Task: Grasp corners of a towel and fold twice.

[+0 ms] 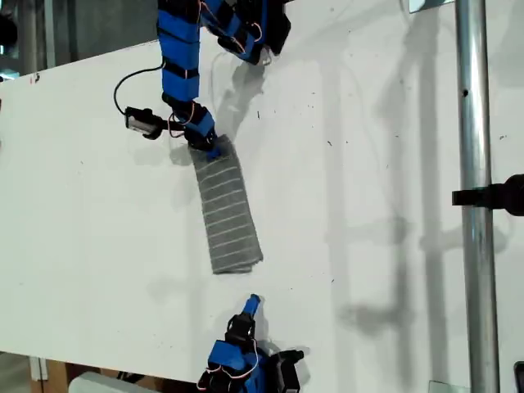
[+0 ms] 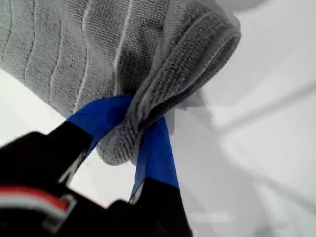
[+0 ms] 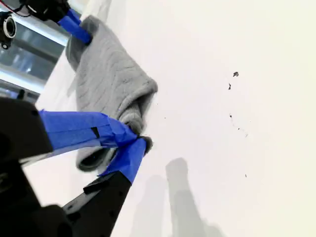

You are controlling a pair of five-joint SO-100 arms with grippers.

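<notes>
Towel lies folded into a long narrow strip on the white bench, running from the upper arm toward the exterior view's bottom edge. My first gripper is clamped on the strip's upper end, fabric bunched between its blue jaws. My second gripper sits with jaw tips pressed together, nothing between them, just off the strip's near end.

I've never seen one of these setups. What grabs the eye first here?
A dark grey striped towel lies folded into a narrow strip mid-table, in the exterior view. At its far end my first tool pinches a bunched corner between blue-taped tips. My second tool sits closed, near the strip's other end, toward that view's bottom edge, holding nothing.
</notes>
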